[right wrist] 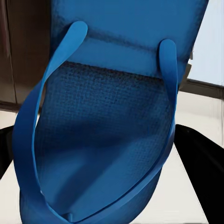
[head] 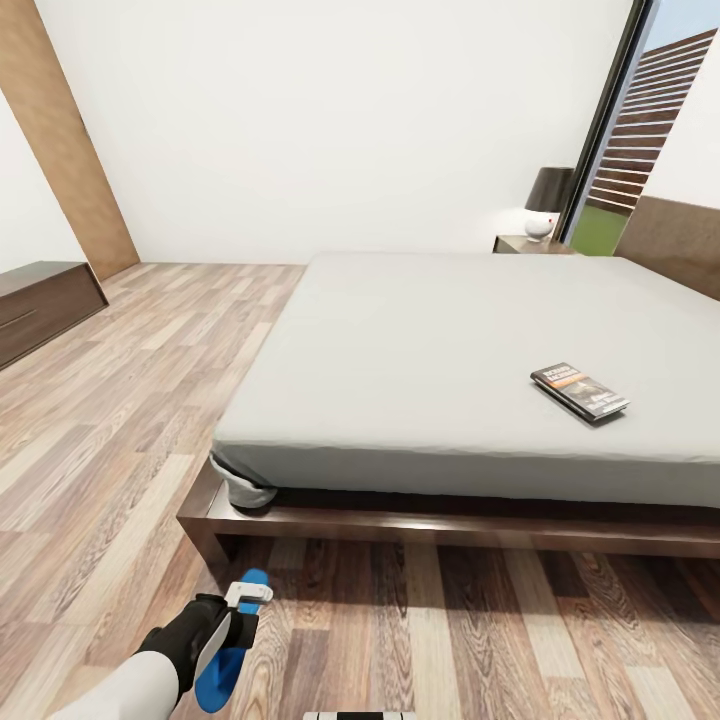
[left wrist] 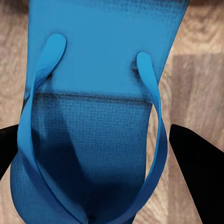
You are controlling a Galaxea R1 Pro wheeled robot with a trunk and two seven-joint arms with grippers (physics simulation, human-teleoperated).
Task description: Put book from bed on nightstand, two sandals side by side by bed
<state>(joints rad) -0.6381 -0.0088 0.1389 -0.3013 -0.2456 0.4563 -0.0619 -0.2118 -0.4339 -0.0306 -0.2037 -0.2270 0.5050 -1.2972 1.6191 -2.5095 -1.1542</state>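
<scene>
The book lies flat on the light-grey mattress of the bed, toward its right side. Beyond the bed's far corner stands a nightstand. Low at the left, my left gripper is shut on a blue sandal just above the floor, close to the bed's near corner. The left wrist view has that sandal between the black fingers of the left gripper. The right gripper is shut on the other sandal, held in the air.
A long dark-brown dresser stands against the left wall. A lamp sits on the nightstand beside a tall window. Wood-plank floor runs wide between dresser and bed. The headboard is at the right.
</scene>
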